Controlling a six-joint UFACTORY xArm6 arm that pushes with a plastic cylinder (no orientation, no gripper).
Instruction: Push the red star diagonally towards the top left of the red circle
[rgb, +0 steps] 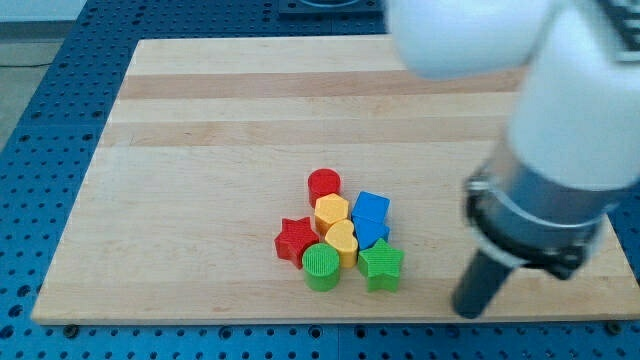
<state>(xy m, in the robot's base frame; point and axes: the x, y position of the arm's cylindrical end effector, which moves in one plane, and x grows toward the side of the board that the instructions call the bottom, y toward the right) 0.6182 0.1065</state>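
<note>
No brand, label or writing can be read in the view, and no container is shown.

Nearest the view's bottom, at the right, the dark rod is seen descending from the blurred white and grey arm (555, 130); my tip (468, 308) is placed close to the board's bottom edge, well apart from the blocks and to the right of the green star. No claw is fitted, so no open or closed state can be told.

Blocks, listed from the view's bottom upward, all gathered in one tight cluster near the board's lower middle:
- Green circle (321, 266), lowest at the cluster's left, touching the red star and the yellow heart.
- Green star (381, 264), lowest at the right, just below the lower blue block.
- Red star (296, 240), at the cluster's left edge, lying below and to the left of the red circle, beside the yellow blocks.
- Yellow heart (342, 241), in the middle.
- Lower blue block (372, 234), shape not made out, right of the yellow heart.
- Yellow hexagon (331, 213), above the heart.
- Upper blue block (371, 208), roughly a cube, right of the hexagon.
- Red circle (324, 185), topmost, touching the hexagon.

Support: a pale wooden board (200, 150), laid on a blue perforated table (40, 90) seen at the view's left and top.
</note>
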